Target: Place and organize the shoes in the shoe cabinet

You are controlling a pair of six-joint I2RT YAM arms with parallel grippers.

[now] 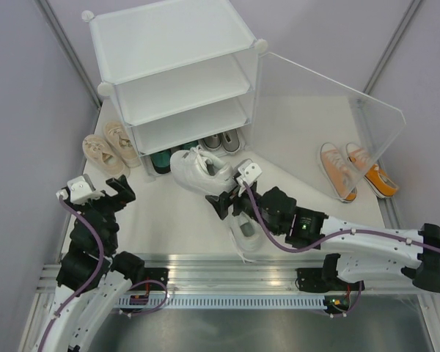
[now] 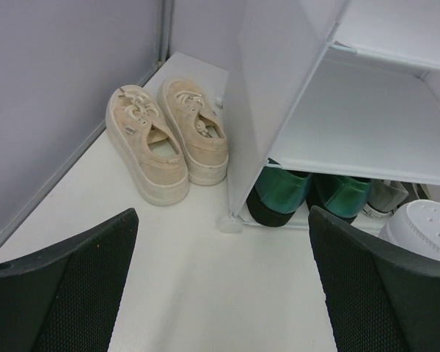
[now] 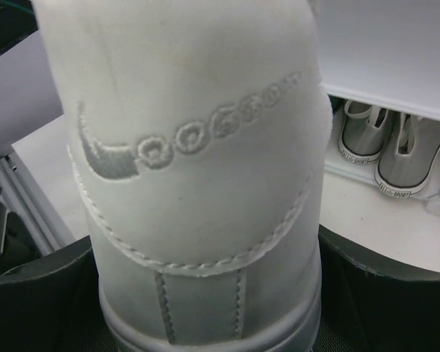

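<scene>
The heel of the white shoe (image 3: 205, 183) has a stitched swoosh and a row of round letters I cannot read, and the grey shoes (image 3: 385, 147) have tiny unreadable heel tags.

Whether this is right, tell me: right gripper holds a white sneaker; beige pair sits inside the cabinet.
Not inside: the beige pair sits outside, beside the shoe cabinet, per the left wrist view. The right gripper does hold the white sneaker.

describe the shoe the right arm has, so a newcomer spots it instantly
Start at the shoe cabinet and look just in front of its bottom shelf. The white sneaker there has its heel clamped in the right gripper. Its mate lies loose further from the cabinet; only this one is gripped, and its heel shows a grey embroidered logo.
</scene>
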